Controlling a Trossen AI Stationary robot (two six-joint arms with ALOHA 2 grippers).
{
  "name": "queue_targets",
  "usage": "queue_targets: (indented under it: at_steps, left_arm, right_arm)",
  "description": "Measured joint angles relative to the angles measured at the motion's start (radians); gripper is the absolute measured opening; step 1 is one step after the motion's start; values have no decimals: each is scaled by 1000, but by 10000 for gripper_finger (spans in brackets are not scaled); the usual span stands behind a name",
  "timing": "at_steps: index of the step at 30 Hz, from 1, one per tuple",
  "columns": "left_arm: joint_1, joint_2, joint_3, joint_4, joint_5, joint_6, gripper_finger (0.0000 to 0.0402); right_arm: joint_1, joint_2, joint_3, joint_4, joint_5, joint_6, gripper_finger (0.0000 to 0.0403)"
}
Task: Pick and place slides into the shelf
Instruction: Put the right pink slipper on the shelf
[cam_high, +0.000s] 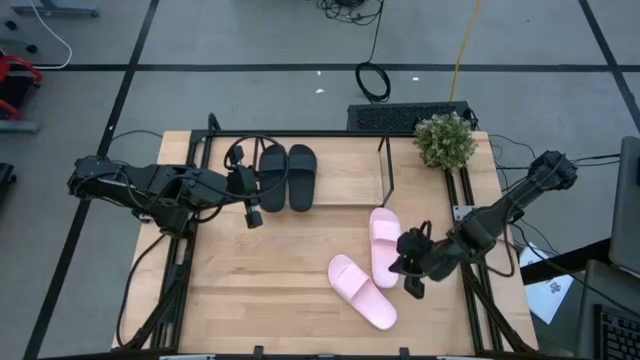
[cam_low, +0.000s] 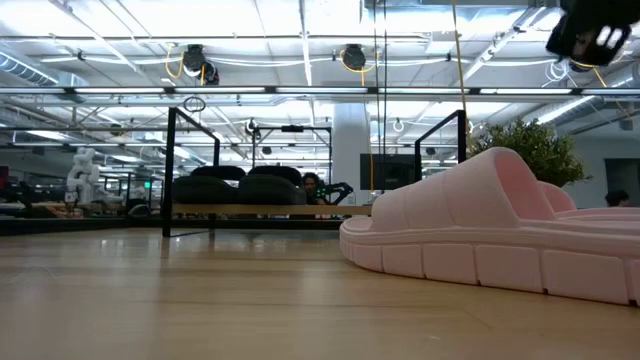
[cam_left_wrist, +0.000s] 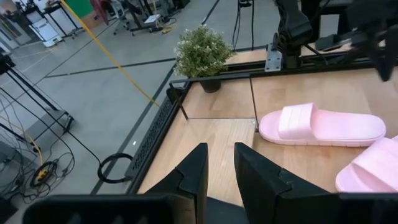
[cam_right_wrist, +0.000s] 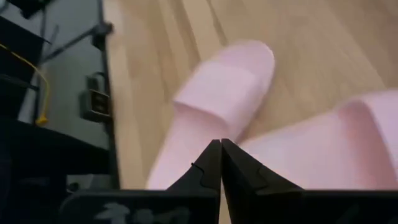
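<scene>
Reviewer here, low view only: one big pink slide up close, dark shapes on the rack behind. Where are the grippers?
Observer: The right gripper is beside the pink slides, fingers shut and empty.
Operator: And the left?
Observer: The left gripper is at the shelf, next to the black slides.
Operator: Both black ones in?
Observer: Yes, side by side at the shelf's left end; both pink slides lie on the table.

Overhead looks straight down, low looks level, wrists forward; all share the pink slides (cam_high: 372, 262).
</scene>
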Motion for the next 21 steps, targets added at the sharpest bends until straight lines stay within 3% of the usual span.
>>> queue_targets:
  at_steps: [9,13,18,21]
  left_arm:
    - [1,0,0,-13,0,75,86]
    - [1,0,0,-53,0,71,86]
    - [-6,0,0,-106,0,51,86]
    - [-19,0,0,-110,0,60,86]
  right_arm:
    - [20,9,157,137,22,-37,0]
    - [19,35,157,179,66,-171,0]
    - [4,43,116,302,196,-339,0]
    - [-24,45,80,349,209,-413,0]
